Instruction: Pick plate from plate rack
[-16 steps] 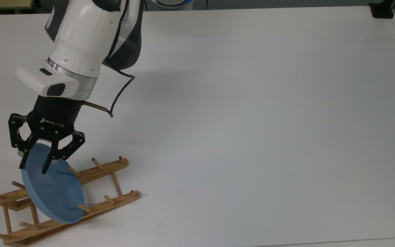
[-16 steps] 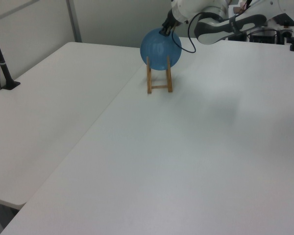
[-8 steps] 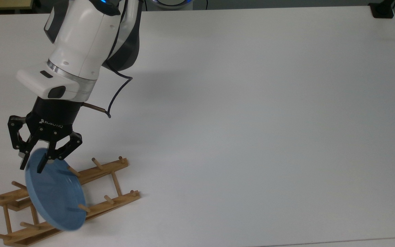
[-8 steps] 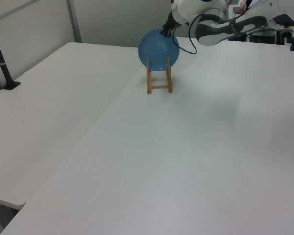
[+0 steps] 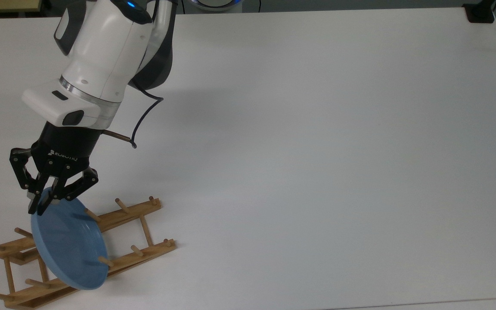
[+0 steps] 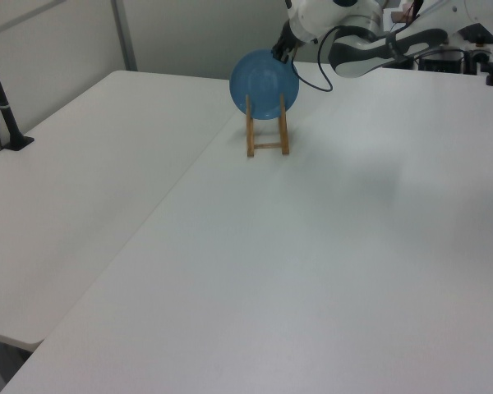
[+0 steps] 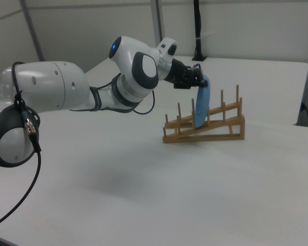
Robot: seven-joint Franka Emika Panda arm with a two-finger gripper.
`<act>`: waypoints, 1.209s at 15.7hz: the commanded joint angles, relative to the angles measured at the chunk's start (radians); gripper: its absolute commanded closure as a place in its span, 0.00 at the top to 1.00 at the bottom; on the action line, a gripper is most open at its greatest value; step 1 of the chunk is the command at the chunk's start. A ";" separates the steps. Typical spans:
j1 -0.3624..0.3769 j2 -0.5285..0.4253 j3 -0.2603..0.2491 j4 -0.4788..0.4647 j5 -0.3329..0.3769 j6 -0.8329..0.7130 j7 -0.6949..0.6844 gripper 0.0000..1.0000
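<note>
White table (image 5: 317,150) under everything, grey wall panels behind. I see the plate rack (image 5: 136,215) near the table's bottom-left corner in the top view, one end propped higher in the right view. Plate (image 5: 69,247) stands on edge between the pegs, leaning, lower rim inside the rack. My gripper (image 5: 40,206) is clamped narrow on the plate's upper rim, one finger each side.

We see the plate rack (image 5: 80,245) on the worktop (image 5: 317,150) at the top view's lower left; the plate (image 5: 69,245) stands in it between pegs, claw (image 5: 41,207) at its upper rim
</note>
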 commanded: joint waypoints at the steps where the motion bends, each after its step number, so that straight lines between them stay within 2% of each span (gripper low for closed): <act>1: 0.000 -0.010 -0.010 -0.013 -0.051 0.001 0.017 0.04; 9: -0.008 -0.019 -0.014 0.001 -0.067 0.001 0.006 0.00; 19: -0.021 -0.086 -0.011 0.021 -0.065 0.000 0.006 0.00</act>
